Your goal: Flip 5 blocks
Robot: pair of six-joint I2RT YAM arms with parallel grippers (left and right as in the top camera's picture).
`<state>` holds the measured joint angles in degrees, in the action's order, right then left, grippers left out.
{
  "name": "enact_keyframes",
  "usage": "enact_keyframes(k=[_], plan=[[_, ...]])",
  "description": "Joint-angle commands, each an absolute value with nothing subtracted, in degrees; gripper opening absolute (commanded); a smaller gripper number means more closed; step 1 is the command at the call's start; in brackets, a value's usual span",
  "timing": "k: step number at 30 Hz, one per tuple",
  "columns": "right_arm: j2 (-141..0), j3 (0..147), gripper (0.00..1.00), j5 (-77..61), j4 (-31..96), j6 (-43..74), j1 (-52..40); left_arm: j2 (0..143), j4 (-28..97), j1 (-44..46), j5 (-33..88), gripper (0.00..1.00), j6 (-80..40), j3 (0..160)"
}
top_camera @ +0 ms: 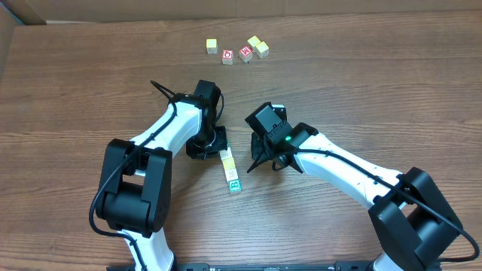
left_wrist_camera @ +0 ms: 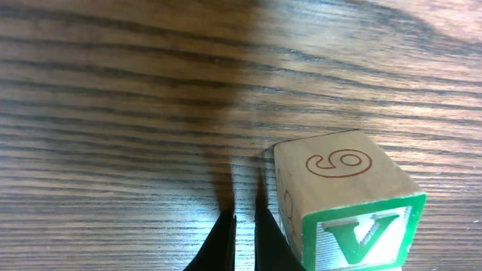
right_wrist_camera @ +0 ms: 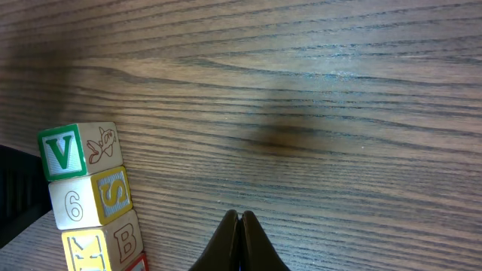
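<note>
**Tools clenched, nothing held**

Both tools are pinched shut and empty. In the left wrist view the left tool (left_wrist_camera: 245, 242) has its two dark fingers pressed nearly together, tips low over the tabletop (left_wrist_camera: 113, 90), with nothing between them. The V block (left_wrist_camera: 348, 203) sits just beside the right-hand finger, showing a green-framed V on the side facing the camera and a red-outlined numeral on another side. Whether finger and block actually touch cannot be told.

The right tool (right_wrist_camera: 239, 239) is likewise closed to a point, over bare wood, well apart from the row of blocks (top_camera: 230, 171). That row lies on the tabletop between the two arms. In the right wrist view it stands at the left edge, block touching block: the V one, then the 6 block (right_wrist_camera: 73, 205) with an S on its neighbouring face, then the K block (right_wrist_camera: 84, 253) with a B beside it.

Far across the tabletop, a loose cluster – red-faced cubes (top_camera: 227, 56) flanked by pale cubes (top_camera: 261, 50) – lies well away from both arms.
</note>
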<state>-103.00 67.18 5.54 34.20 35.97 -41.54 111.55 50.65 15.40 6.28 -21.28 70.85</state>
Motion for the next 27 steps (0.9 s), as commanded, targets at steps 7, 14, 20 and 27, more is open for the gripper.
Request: enact_keyframes(k=[7, 14, 20, 27], plan=[[-103.0, 67.77, 0.04, 6.42, 34.11, 35.55, -41.32, 111.33, 48.88, 15.68, 7.09, 0.04, -19.25, 70.85], [-103.0, 67.77, 0.04, 6.42, 34.13, 35.53, -41.32, 111.33, 49.15, 15.68, 6.85, 0.04, -19.2, 70.87], [-103.0, 67.77, 0.04, 5.85, 34.15, 35.53, -41.32, 111.33, 52.4, 15.66, 6.46, 0.04, -19.25, 72.05], [-101.32, 71.2, 0.04, 2.9, 38.57, 32.49, -39.13, 110.61, 65.1, 14.31, 2.15, 0.04, -20.21, 84.07]])
